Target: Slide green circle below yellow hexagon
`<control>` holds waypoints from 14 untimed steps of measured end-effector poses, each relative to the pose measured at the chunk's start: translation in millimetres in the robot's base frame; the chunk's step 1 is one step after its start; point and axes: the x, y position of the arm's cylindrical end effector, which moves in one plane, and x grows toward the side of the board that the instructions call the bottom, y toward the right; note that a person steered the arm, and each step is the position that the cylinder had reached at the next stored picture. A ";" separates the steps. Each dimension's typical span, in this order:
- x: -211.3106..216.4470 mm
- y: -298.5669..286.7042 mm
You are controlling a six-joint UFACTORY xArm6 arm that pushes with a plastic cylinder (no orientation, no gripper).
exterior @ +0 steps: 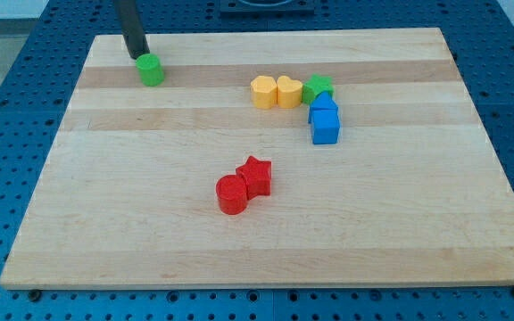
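Note:
The green circle (151, 69) sits near the top left of the wooden board (266, 223). My tip (137, 56) is just above and left of it, touching or nearly touching its upper left side. The yellow hexagon (263, 92) lies right of centre near the top, far to the right of the green circle. It touches a yellow heart (289, 91) on its right.
A green star (318, 87) sits right of the yellow heart. Two blue blocks (325, 120) lie just below the star. A red star (256, 175) and a red circle (232, 194) touch each other near the board's middle.

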 end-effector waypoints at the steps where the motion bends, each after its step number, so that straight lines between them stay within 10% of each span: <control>1: 15.9 0.5; 9: 127.2 42.3; 14: 93.9 89.6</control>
